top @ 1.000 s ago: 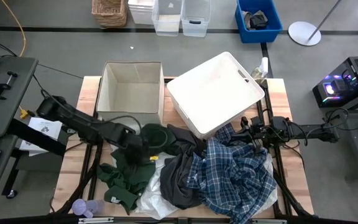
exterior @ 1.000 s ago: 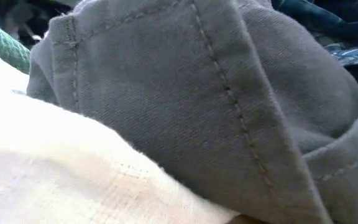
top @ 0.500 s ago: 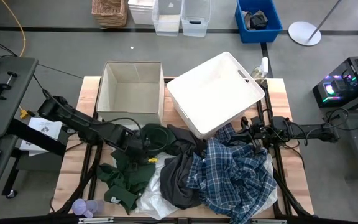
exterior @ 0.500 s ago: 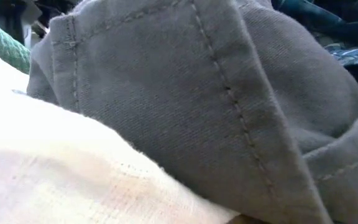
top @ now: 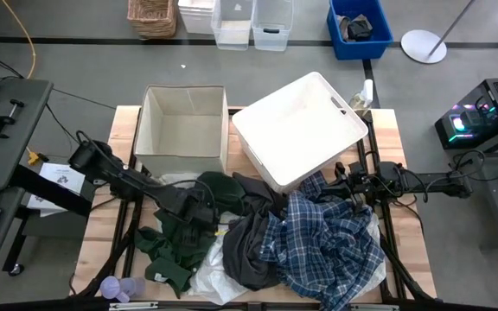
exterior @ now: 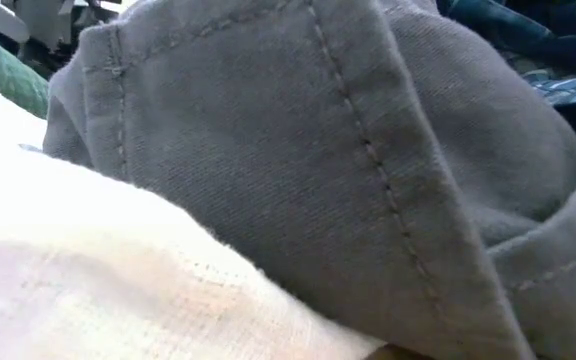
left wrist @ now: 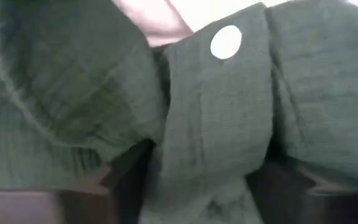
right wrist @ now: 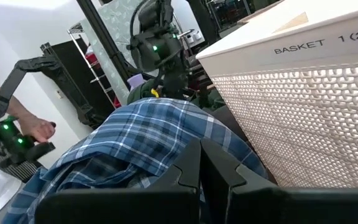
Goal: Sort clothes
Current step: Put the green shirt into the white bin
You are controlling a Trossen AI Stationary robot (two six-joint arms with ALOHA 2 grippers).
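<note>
Item: heap of clothes on the desk [top: 102,233], in front of the beige fabric bin [top: 182,123] and the white plastic basket [top: 299,128]. Contents: dark green garment [top: 180,246] at the heap's left end, white garment [top: 206,278] beneath and at the front edge, dark grey garment [top: 247,246] in the middle, blue-white plaid shirt [top: 331,242] spread over the right half. The heap's long axis runs left to right along the desk's front half. Left hand [top: 199,210]: sunk into the upper part of the green garment; the left wrist view is filled by green cloth and a white button [left wrist: 226,42], fabric bunched between the dark fingers [left wrist: 126,186], so it is judged pinching the green garment. That garment lies directly under and forward of this hand, the bin just behind it; the left arm is much the nearer. Right hand [top: 346,183]: waiting at the plaid shirt's back edge beside the basket, fingers [right wrist: 191,169] pressed together, holding nothing visible.
</note>
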